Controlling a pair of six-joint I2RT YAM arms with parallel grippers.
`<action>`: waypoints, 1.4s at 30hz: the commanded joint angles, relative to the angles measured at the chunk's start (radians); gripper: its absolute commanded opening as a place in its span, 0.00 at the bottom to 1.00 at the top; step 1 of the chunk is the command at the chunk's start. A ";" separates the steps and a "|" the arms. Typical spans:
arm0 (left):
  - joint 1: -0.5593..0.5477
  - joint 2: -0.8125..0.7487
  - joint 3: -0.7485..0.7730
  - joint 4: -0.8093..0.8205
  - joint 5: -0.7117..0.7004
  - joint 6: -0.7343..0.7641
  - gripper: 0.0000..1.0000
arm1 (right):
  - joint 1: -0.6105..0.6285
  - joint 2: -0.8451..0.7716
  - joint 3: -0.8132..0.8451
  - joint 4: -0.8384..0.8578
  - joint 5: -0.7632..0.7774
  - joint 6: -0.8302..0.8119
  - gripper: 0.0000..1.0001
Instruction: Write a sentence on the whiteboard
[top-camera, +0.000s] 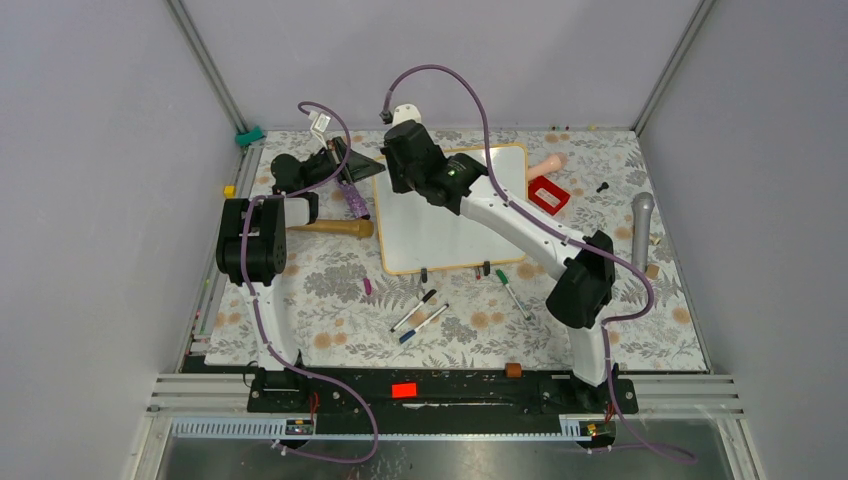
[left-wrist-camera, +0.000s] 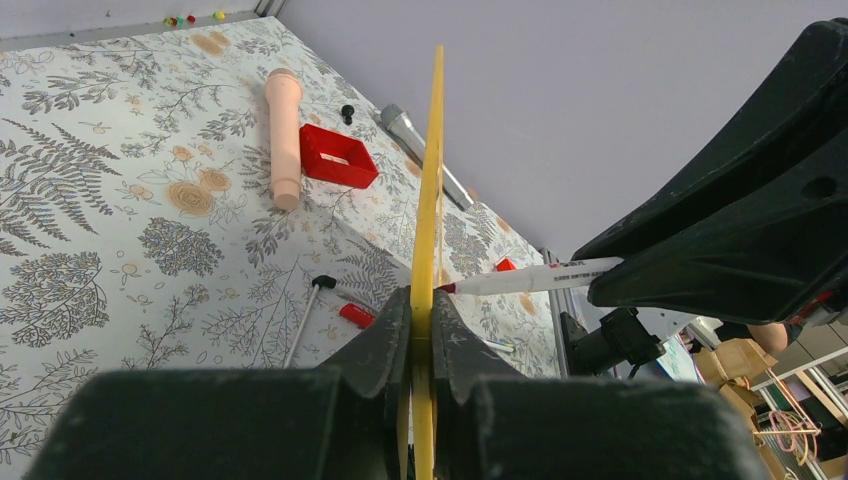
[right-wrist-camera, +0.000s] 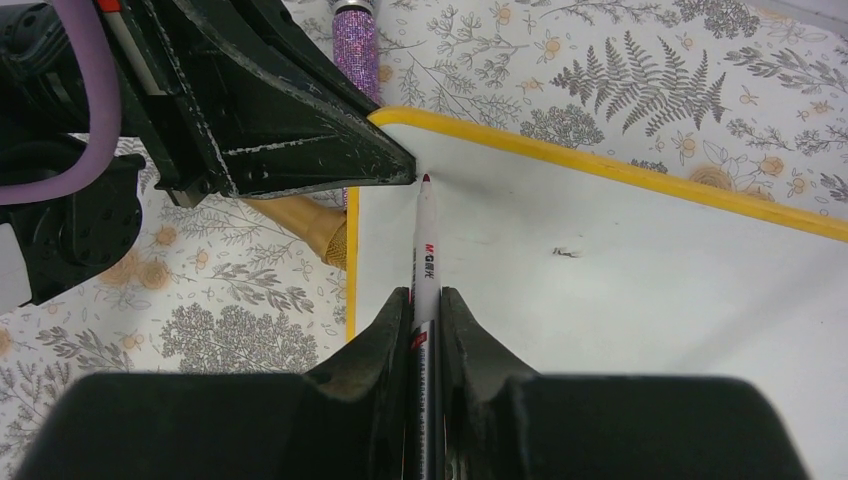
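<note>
One whiteboard (top-camera: 440, 240) is held up above the desk (top-camera: 330, 290), its far-left frame edge clamped between the left fingers (left-wrist-camera: 385, 340). One marker (right-wrist-camera: 424, 240) is clenched in the right fingers (right-wrist-camera: 385, 340), its tip set at that corner. Several loose pens (top-camera: 413, 311) and one red tray (top-camera: 548, 194) are scattered nearby.

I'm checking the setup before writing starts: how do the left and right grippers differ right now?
The left gripper is shut on the whiteboard frame; the right gripper is shut on a marker. The left sits at the board's corner; the right hangs over its white surface, marker tip toward that corner. Both are closed.
</note>
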 joint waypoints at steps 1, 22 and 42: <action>-0.007 -0.001 0.029 0.065 0.057 0.036 0.00 | 0.007 0.014 0.031 0.009 0.031 -0.011 0.00; -0.008 -0.015 0.015 0.065 0.060 0.054 0.00 | 0.007 -0.017 -0.054 0.005 0.023 0.008 0.00; -0.009 -0.020 0.011 0.066 0.059 0.057 0.00 | 0.007 -0.081 -0.183 0.036 -0.015 0.035 0.00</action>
